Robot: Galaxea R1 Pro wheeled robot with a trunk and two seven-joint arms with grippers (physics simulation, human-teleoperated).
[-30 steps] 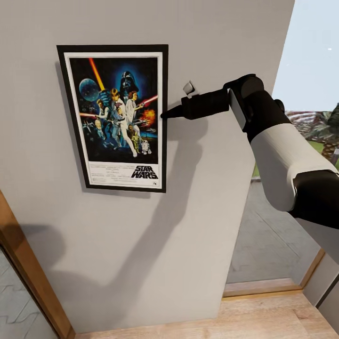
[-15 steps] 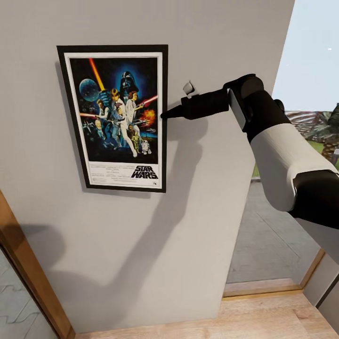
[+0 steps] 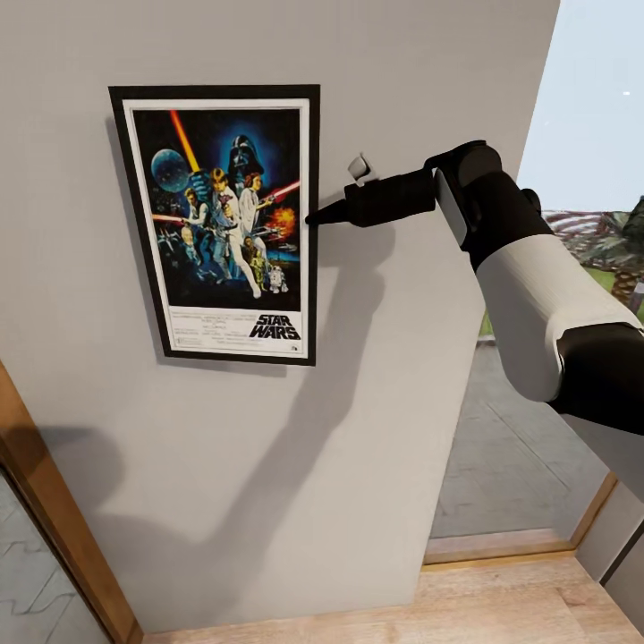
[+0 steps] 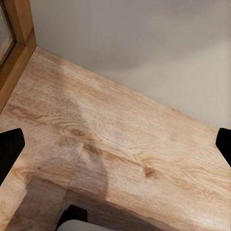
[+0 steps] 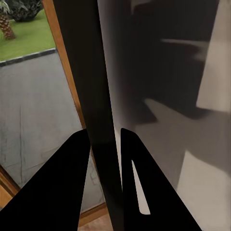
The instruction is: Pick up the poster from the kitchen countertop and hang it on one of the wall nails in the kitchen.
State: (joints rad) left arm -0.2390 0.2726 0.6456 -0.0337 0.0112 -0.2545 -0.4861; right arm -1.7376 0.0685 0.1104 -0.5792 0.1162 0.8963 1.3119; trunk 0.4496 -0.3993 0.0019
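Note:
The black-framed Star Wars poster (image 3: 219, 224) is held upright just in front of the light grey wall (image 3: 268, 465). My right gripper (image 3: 313, 217) reaches in from the right and is shut on the poster's right edge, about halfway up. In the right wrist view the dark frame edge (image 5: 91, 72) runs between the two black fingers (image 5: 62, 187), which sit on either side of it. My left gripper (image 4: 115, 144) hangs open over the wood floor, its fingertips at the far sides of that view. The wall nail is hidden and the kitchen countertop is out of view.
A wooden door frame (image 3: 54, 528) slants up at the lower left. To the right of the wall a glazed opening (image 3: 555, 268) shows paving, grass and palms outside. Pale wood floor (image 3: 402, 608) runs along the wall's foot.

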